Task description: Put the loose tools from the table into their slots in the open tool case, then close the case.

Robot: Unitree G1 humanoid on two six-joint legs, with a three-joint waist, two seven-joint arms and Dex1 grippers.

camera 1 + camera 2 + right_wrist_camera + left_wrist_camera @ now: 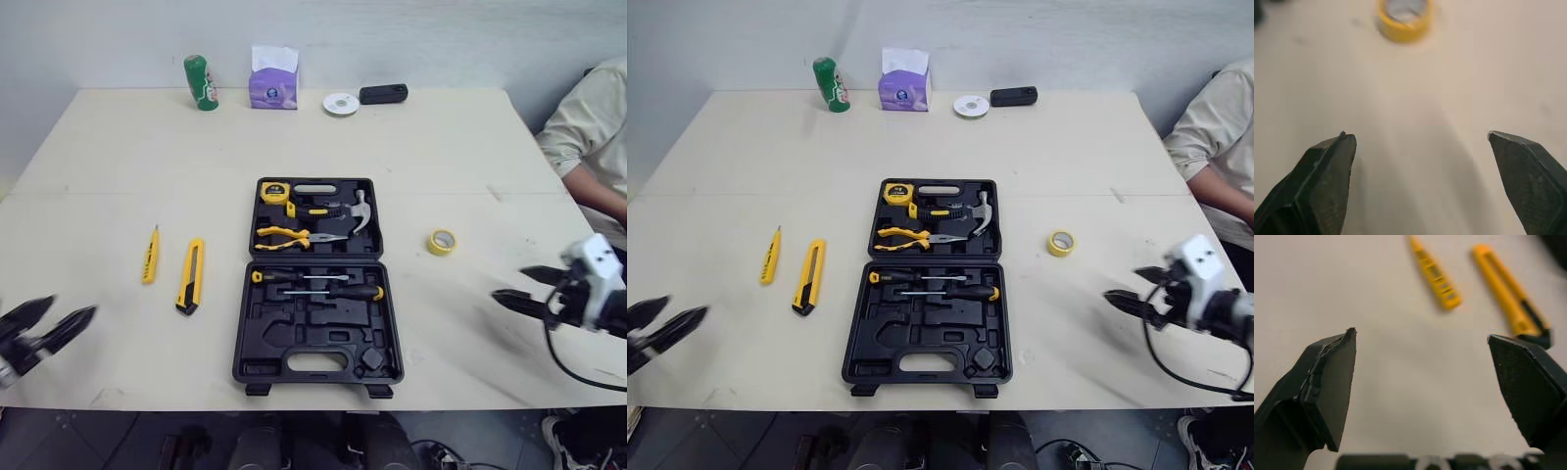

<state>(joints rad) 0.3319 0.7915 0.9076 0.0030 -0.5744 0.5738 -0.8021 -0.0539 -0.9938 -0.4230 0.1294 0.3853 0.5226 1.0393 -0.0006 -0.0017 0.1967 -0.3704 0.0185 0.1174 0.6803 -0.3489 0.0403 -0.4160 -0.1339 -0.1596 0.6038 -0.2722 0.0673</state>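
Table [127,186]: pale top; clock hours are read with 12 toward the far wall.
Tool case [294,338]: open and flat at the table's middle. The far half holds a tape measure [275,192], hammer [343,211] and pliers [289,236]. The near half holds two screwdrivers [323,290] above bare moulded recesses.
Person: a pale sleeve [588,117] at 2 o'clock of the case, cut off by the edge.
Left pincer [73,305]: spread wide, gripping nothing, poised over bare tabletop at 8 o'clock of the case. The arm behind it is cut off.
Right pincer [508,282]: also gaping, empty and touching nothing, at 4 o'clock of the case, tips pointing toward the case.
Utility knife [190,276]: yellow with a black end, lying loose at 9 o'clock of the case and near it. From the left pincer it lies toward 2 o'clock, apart from the fingertips [1337,377].
Tester pen [150,255]: slim and yellow, just beside the knife on its outer side, at 1 o'clock of the left pincer. Its markings are too small to read.
Tape roll [442,242]: yellow, at 2 o'clock of the case. It lies at 10 o'clock of the right pincer, well clear of it.
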